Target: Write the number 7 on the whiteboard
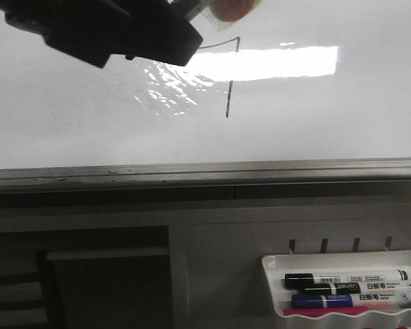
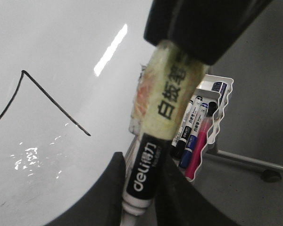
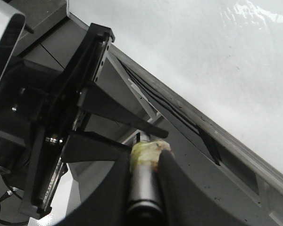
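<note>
**A drawn 7 on the board, both grippers clamped on one marker**

The whiteboard [image 1: 68, 123] fills the upper half of the front view, glossy white, with a bright rectangular light reflected across it and a grey metal lower edge [image 1: 205, 171] running the full width. The same board shows in the left wrist view [image 2: 61, 47] and in the right wrist view [image 3: 203, 56].

At the top of the front view a dark arm body [image 1: 109, 31] hangs over the board, just left of the mark.

The number 7 [image 1: 228, 75] sits on the upper middle of the board, partly crossing the reflected light: a thin black, slightly rising top stroke joined to a long downstroke. It appears whole in the left wrist view [image 2: 37, 101].

Below the board, at lower right, a small white marker tray [image 1: 342, 260] holds several markers [image 1: 349, 281], black and blue among them, lying side by side.

The left gripper [image 2: 144, 188] is clenched on a black-and-white marker [image 2: 146, 169] whose barrel is wrapped in yellowish tape [image 2: 172, 89]; it is off the board's surface, beside the 7.

The right gripper [image 3: 144, 174] is clenched on the other end of the same marker.
</note>
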Controlling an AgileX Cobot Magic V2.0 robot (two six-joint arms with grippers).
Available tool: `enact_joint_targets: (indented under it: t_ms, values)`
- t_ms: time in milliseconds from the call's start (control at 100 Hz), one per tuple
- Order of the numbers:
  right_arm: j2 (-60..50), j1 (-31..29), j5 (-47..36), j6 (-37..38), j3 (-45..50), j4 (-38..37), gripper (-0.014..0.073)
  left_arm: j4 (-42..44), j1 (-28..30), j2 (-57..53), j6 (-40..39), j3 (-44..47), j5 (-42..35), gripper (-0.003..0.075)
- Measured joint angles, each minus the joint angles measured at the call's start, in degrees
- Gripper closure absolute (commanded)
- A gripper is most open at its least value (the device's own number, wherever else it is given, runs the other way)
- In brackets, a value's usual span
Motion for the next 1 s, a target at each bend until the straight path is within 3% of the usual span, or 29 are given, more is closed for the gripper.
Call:
enact_joint_targets:
  t_ms: [120, 200, 330, 480, 710, 830, 1000]
  values:
    - [0.0, -0.1, -0.3, 0.1, -0.1, -0.1, 0.0250, -1.3, -0.1, 0.0, -0.4, 0.0, -0.2, 0.0741]
    - [0.0, -0.1, 0.0, 0.1, -0.1, -0.1, 0.0183, -2.6, 0.0, 0.0, -1.0, 0.0, -0.5, 0.0741]
    - [-0.8, -1.2, 0.5, 0.1, -0.1, -0.5, 0.0181, -5.9, 1.4, -1.2, -1.3, 0.0, -1.2, 0.0741]
    - [-4.0, -6.6, 1.1, 0.0, -0.1, -1.1, 0.0181, -13.0, 5.9, -4.8, -1.3, 0.0, -1.5, 0.0741]
    - [-10.3, -14.4, 2.4, 4.9, 0.6, -11.3, 0.0181, -28.5, 15.3, -12.1, -1.5, 3.9, -4.1, 0.0741]
    - [-12.8, -15.4, 2.8, 6.3, 2.3, -13.1, 0.0181, -36.7, 18.8, -12.6, -1.6, 6.8, -7.2, 0.0741]
    - [-13.3, -15.5, 3.3, 7.0, 3.3, -13.2, 0.0181, -40.1, 20.6, -7.5, -1.6, 7.9, -10.7, 0.0741]
